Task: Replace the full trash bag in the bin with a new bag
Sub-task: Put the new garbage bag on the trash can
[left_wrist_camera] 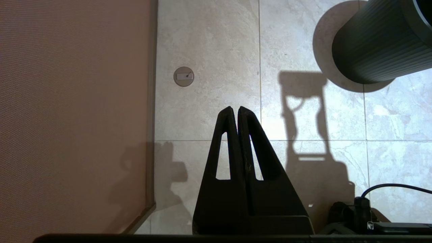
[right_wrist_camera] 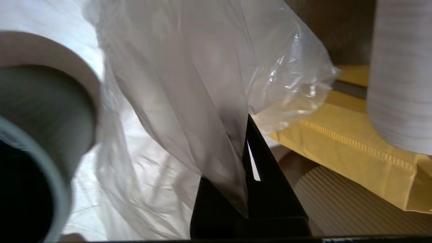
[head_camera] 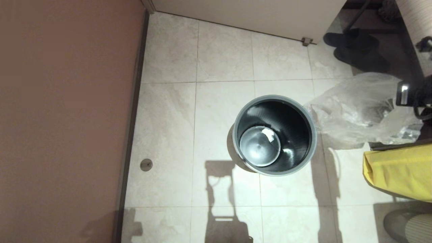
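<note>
The bin stands unlined on the tiled floor, with a white scrap on its shiny bottom. To its right the new bag, clear and crinkly, hangs bunched and reaches almost to the rim. My right gripper is shut on a fold of the new bag, and the bin lies close beside it. My left gripper is shut on nothing, above the floor between the wall and the bin. The full trash bag is out of view.
A brown wall runs along the left, with a round floor cap near it. An opaque yellow bag sits at the right edge above a ribbed pale object. Black shoes and a door stop are at the back.
</note>
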Robot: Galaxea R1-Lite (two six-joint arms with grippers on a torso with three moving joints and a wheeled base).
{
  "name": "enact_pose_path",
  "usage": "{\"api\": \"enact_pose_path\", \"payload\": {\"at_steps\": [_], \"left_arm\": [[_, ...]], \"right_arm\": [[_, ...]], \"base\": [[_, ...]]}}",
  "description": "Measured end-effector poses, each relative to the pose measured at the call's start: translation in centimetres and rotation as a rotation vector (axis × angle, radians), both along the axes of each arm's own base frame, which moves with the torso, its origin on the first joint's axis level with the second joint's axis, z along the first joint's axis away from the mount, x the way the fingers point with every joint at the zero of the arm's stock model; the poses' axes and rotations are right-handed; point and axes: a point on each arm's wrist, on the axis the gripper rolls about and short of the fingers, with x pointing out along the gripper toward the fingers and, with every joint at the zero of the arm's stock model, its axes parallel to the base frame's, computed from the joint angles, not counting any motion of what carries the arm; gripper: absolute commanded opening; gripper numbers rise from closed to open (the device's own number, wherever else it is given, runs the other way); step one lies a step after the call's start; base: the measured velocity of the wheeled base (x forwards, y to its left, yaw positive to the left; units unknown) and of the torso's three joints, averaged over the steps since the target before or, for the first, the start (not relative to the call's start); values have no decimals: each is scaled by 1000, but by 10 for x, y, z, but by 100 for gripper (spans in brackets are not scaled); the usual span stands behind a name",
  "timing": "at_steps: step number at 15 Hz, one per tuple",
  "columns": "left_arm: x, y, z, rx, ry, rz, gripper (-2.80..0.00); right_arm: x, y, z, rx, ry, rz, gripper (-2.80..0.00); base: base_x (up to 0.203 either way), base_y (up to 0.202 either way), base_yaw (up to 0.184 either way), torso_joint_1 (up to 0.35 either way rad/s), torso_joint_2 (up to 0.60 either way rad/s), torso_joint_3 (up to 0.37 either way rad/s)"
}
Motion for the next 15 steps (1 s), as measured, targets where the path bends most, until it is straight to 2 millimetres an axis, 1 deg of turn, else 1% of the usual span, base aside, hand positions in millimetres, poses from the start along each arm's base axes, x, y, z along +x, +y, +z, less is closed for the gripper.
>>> {"api": "enact_pose_path", "payload": {"at_steps": [1,4,8,11,13,15], "left_arm": [[0,0,0,0,0,0,-280],[0,0,0,0,0,0,-280],[0,0,0,0,0,0,-280],[0,0,0,0,0,0,-280],[0,0,0,0,0,0,-280],[0,0,0,0,0,0,-280]], "right_arm": [[-18,2,14,12,-47,30,-280],[-71,10,46,65,-140,90,-280],[-125,17,83,146,-232,125,-280],[-158,20,104,225,-266,140,-280],[-174,22,112,283,-265,154,-280],[-184,27,114,355,-249,188,-280]], "base": [[0,0,0,0,0,0],[0,0,0,0,0,0],[0,0,0,0,0,0],[0,0,0,0,0,0],[0,0,0,0,0,0],[0,0,0,0,0,0]]}}
